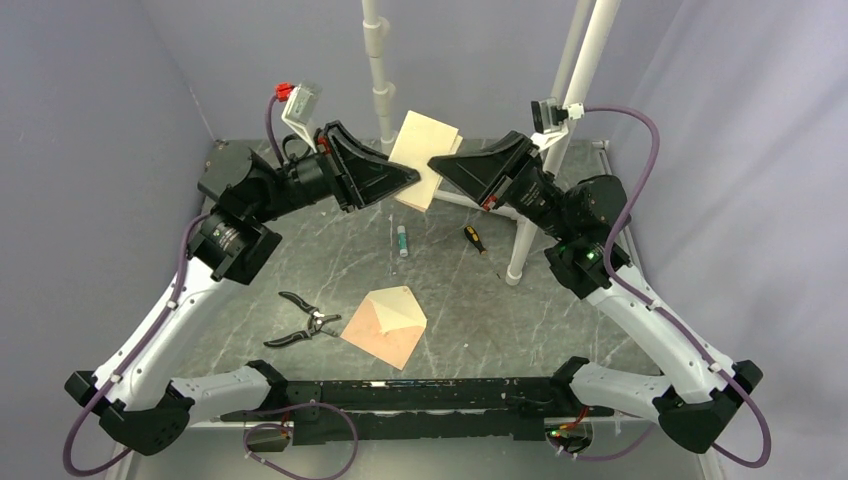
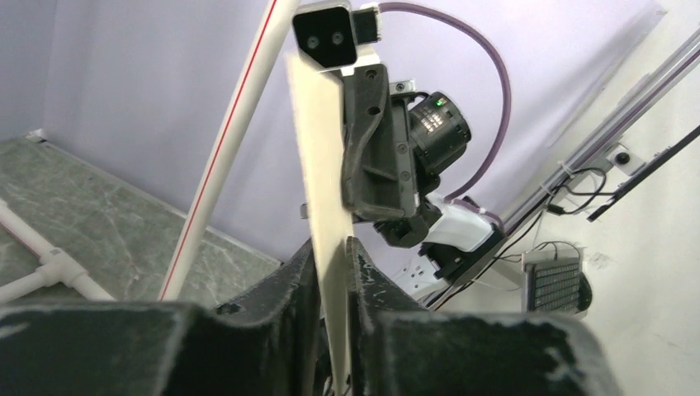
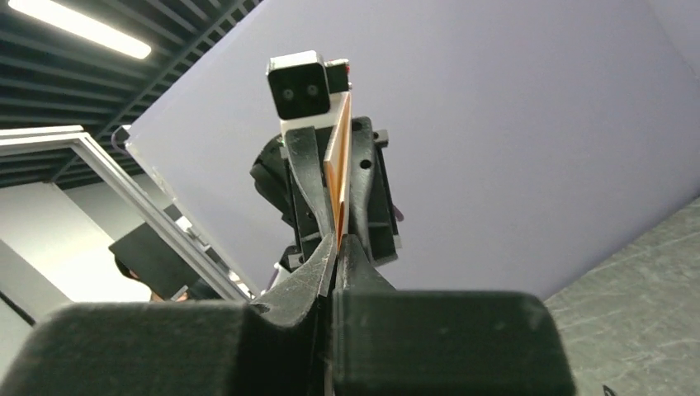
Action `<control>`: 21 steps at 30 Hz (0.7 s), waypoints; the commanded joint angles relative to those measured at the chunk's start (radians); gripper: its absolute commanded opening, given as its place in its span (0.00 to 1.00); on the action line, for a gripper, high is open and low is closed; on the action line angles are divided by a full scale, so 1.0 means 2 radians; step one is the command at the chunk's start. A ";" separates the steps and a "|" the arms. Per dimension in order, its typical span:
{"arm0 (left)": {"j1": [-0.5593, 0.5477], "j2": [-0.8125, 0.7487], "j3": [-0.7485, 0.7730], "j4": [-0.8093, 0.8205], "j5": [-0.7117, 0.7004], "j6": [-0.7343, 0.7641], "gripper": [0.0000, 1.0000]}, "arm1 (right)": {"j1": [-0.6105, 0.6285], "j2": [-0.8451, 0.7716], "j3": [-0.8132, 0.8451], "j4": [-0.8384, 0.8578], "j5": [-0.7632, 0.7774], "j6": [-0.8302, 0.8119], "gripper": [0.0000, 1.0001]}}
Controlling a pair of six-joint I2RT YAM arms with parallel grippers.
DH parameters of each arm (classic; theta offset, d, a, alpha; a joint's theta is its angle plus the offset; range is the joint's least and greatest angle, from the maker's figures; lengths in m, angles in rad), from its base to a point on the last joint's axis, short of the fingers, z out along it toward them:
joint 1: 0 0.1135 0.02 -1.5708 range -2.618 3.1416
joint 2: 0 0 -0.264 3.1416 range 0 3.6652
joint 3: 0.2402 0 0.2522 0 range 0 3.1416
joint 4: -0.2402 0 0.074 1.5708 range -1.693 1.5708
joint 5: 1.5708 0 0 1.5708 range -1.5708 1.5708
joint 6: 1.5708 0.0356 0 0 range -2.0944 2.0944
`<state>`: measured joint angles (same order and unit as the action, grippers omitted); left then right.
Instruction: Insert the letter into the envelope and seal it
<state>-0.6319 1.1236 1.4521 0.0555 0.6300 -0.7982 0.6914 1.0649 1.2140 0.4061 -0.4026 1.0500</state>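
Looks like a regrasp: plain flat pinkish-tan paper letter aloft at back, left gripper letting go and right gripper clamped on it. Flap-open kraft envelope lies near front. Next, probably: right aligns letter to pocket.

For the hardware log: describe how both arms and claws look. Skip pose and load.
The left arm and right arm have white links and black joints, each trailed by a purple cable. The left claw and right claw are black wedges. A pale camera sits on each wrist; the left's has a red plug. A green light glows on the right arm.
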 commanded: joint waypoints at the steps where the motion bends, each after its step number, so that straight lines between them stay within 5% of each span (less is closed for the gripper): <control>1: -0.001 -0.008 0.023 -0.039 0.002 0.035 0.27 | 0.002 -0.007 0.032 0.020 0.012 -0.012 0.00; 11: -0.002 -0.011 -0.013 -0.017 0.120 0.036 0.14 | 0.002 -0.002 0.125 -0.190 -0.098 -0.163 0.00; 17: -0.001 -0.011 -0.024 0.002 0.138 0.034 0.44 | 0.002 -0.007 0.116 -0.200 -0.098 -0.170 0.00; 21: 0.000 -0.011 -0.016 -0.018 0.135 0.043 0.44 | 0.002 -0.001 0.126 -0.218 -0.109 -0.175 0.00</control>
<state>-0.6319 1.1076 1.4017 0.0021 0.8680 -0.7258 0.6918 1.0641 1.4330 0.0059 -0.5808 0.7361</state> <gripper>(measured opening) 0.477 0.010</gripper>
